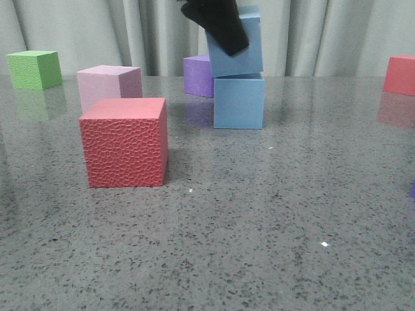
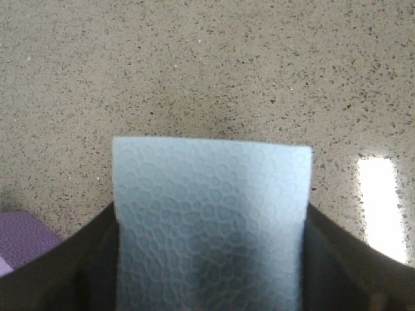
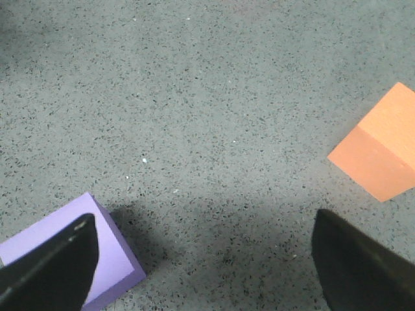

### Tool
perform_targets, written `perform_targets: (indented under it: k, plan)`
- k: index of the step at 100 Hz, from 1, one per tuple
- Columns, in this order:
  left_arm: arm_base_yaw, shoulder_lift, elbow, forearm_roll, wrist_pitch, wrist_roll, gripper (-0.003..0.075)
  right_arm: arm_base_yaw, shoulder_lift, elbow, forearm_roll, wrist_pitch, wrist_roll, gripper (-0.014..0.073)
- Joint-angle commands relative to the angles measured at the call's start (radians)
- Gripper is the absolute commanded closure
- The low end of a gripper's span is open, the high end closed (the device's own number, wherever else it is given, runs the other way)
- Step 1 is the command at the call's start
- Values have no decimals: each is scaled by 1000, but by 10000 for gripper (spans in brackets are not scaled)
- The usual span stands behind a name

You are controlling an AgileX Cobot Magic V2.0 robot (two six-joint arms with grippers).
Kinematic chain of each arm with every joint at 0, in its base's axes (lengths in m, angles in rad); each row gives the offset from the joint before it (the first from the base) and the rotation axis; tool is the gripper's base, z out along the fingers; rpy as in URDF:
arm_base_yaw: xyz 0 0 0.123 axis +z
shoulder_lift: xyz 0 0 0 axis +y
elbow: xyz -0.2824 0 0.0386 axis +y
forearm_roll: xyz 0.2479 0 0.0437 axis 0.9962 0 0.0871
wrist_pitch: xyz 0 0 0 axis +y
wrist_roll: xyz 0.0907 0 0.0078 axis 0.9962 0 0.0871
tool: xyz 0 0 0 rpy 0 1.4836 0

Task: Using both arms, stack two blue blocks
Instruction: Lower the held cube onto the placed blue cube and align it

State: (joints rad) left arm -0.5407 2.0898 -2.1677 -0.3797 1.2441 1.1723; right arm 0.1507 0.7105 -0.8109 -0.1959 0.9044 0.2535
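Black and angular, the left gripper (image 2: 211, 259) pinched the upper blue block (image 2: 211, 227) between its fingers (image 2: 58, 265), one dark finger pressed to each side face, the pebbled top face filling the lower middle of the left wrist view. From the front, that gripper (image 1: 217, 23) came down from above over the block's near upper corner. The upper blue block (image 1: 237, 48) sat on the lower blue block (image 1: 238, 102), touching it, but not squarely: it was tilted, its top leaning toward the left, its bottom edge meeting the lower cube's top unevenly. Being cubes, neither had a long axis; the lower one stood upright and flat on the grey speckled table (image 1: 259, 227), one face turned to the front camera. Just behind and left of the stack stood a purple cube (image 1: 198, 76). Farther left were a pink cube (image 1: 110, 84) and, in front of it, a red textured cube (image 1: 124, 142), with a green cube (image 1: 34, 69) at the far left and another red cube (image 1: 400, 74) at the far right edge. The right gripper (image 3: 207, 259) was spread wide over bare table, holding nothing, a lilac cube (image 3: 113, 256) by one finger and an orange cube (image 3: 382, 146) well apart from the other.
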Motion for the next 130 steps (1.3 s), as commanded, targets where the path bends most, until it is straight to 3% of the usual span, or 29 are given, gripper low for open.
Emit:
perform_targets:
  k: [1, 130]
  plan:
    - [-7, -59, -31, -49, -30, 8, 509, -6, -4, -25, -24, -61, -7, -61]
    - [-7, -39, -31, -57, -26, 14, 509, -6, -4, -25, -24, -61, -7, -61]
